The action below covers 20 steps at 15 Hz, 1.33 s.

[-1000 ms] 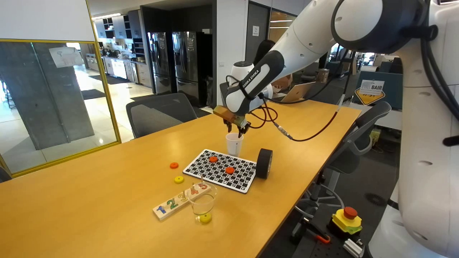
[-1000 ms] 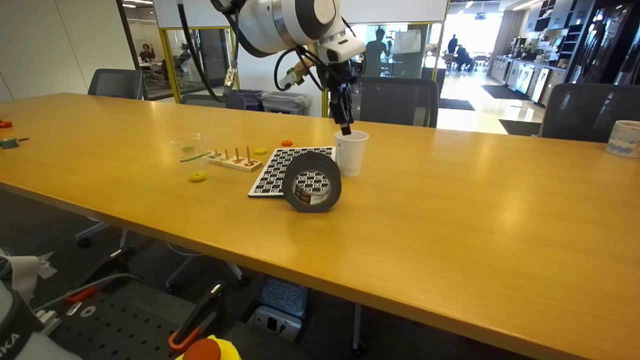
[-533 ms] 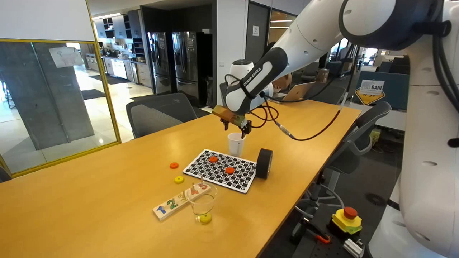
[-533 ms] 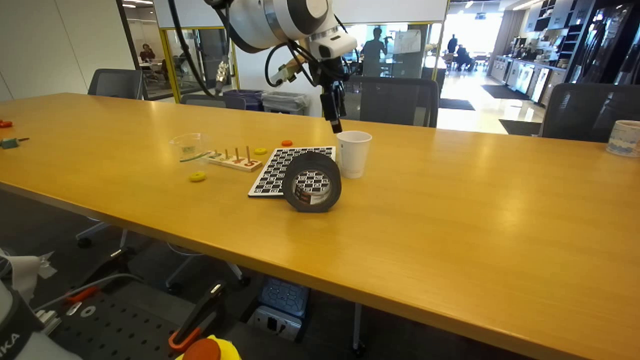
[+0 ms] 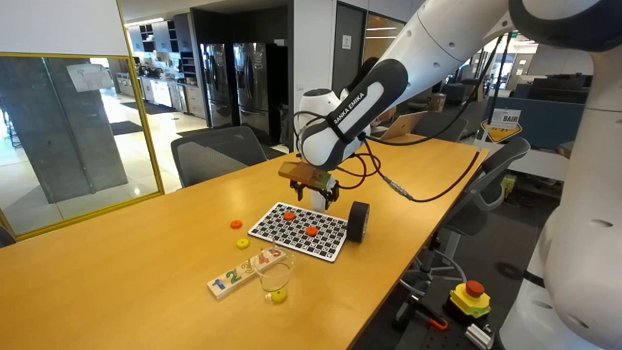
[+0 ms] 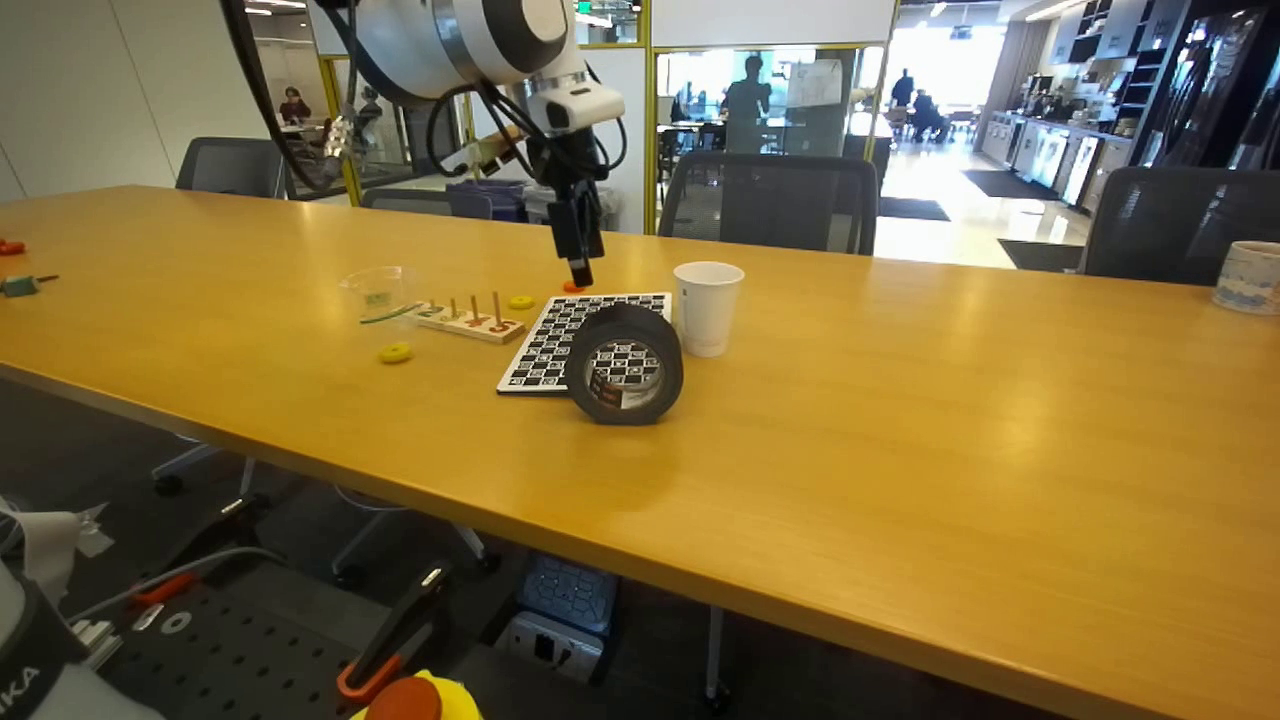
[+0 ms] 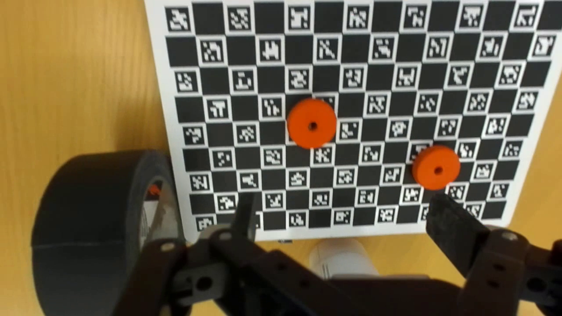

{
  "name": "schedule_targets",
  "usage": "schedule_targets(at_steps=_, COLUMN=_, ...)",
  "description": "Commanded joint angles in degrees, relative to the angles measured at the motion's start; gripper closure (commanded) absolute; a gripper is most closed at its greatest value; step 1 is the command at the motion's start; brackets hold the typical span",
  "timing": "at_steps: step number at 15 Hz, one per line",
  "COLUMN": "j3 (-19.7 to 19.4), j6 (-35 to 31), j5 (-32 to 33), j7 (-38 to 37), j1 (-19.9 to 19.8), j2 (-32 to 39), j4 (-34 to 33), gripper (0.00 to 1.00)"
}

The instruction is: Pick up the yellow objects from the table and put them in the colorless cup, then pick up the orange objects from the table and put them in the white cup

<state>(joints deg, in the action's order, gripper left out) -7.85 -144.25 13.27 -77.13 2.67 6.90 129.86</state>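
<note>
In wrist view, gripper (image 7: 340,208) partly hides white cup (image 7: 341,258).

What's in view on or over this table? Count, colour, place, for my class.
Checkerboard: 1, black-and-white, tabletop
Number strip: 1, beige, tabletop
Orange discs: 3, orange, two on checkerboard, one nearby
Yellow discs: 2, yellow, tabletop
White cup: 1, white, beside checkerboard
Clear cup: 1, colourless, beside number strip
Tape: 1, black, at checkerboard's edge
Mug: 1, pale, tabletop
Laptop: 1, tan, tabletop's end
Red pieces: count unclear, red, tabletop
Green piece: 1, green, tabletop
Arm: 1, white, over tabletop
Fingers: 2, black, over tabletop
</note>
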Motion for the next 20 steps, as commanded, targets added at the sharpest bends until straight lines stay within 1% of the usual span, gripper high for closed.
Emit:
schedule_targets(at_steps=1, j3=2.80, j6=1.34, j5=-3.37, j7=3.15, j1=-0.53, j2=0.66, j4=0.83, gripper=0.00)
schedule_targets(at_steps=5, j3=3.68, j6=0.39, j5=-5.99, j7=5.72, j1=-0.80, j2=4.04, j4=0.27, gripper=0.00)
schedule_targets(at_steps=13, j3=2.20, j6=-2.13, j5=-6.87, j7=8.71, j1=-1.66, j2=10.02, j4=-1.31, gripper=0.00)
schedule_targets(at_steps=20, j3=1.68, j6=-5.31, j5=-10.92, j7=13.90, j1=-2.66, j2=13.39, j4=-3.49, gripper=0.00)
